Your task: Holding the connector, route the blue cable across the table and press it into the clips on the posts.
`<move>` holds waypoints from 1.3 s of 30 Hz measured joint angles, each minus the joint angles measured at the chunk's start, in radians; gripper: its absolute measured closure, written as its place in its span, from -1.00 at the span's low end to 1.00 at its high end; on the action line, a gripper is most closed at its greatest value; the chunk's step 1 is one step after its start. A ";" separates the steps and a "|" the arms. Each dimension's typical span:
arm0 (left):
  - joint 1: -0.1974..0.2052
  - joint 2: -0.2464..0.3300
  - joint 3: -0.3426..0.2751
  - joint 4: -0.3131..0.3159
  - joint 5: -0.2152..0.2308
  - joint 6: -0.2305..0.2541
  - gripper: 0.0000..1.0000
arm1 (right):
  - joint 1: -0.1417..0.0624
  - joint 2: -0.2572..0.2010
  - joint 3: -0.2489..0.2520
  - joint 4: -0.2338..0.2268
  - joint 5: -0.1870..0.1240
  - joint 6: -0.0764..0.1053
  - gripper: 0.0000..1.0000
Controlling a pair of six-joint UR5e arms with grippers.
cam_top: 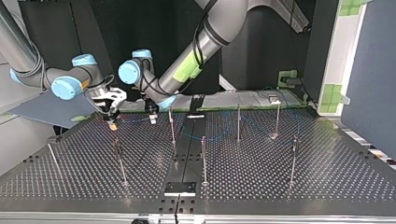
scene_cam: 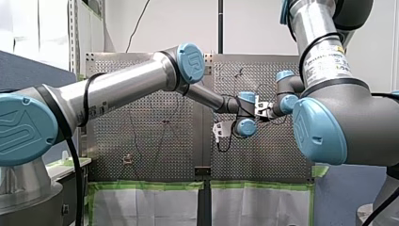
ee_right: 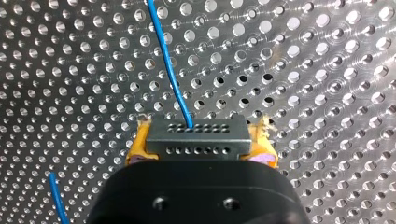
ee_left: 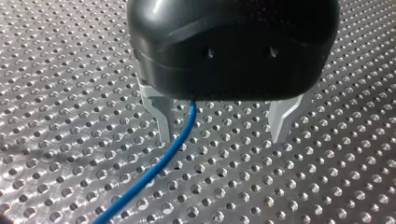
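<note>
In the right wrist view my right gripper [ee_right: 200, 148] is shut, its yellow pads [ee_right: 138, 148] clamping a dark grey connector [ee_right: 196, 133] with rows of small holes. The blue cable [ee_right: 169, 70] leaves the connector and runs ahead over the perforated table. My left gripper [ee_left: 222, 135] hangs open just above the table, and the blue cable [ee_left: 173, 149] passes between its pale fingers [ee_left: 159, 119], close to one of them. At the top view's back left the two grippers stand side by side, my right gripper [cam_top: 112, 121] and my left gripper [cam_top: 152, 116]. The cable [cam_top: 224, 136] lies faintly among the posts.
Several thin upright posts stand on the table, such as one [cam_top: 171, 126] beside my left gripper, one [cam_top: 203, 158] near the middle and one [cam_top: 294, 158] at the top view's right. A black strip [cam_top: 189, 140] runs down the middle to a small plate [cam_top: 180, 188].
</note>
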 joint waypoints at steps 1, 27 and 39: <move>0.000 0.000 0.000 -0.001 0.000 -0.001 -1.00 | 0.000 0.000 0.000 0.000 0.000 0.000 1.00; -0.030 0.036 -0.004 -0.043 -0.045 -0.040 1.00 | 0.006 -0.002 -0.018 0.010 -0.036 0.004 1.00; -0.043 0.124 0.035 -0.072 -0.047 -0.029 1.00 | 0.009 -0.071 -0.077 0.080 -0.078 0.026 1.00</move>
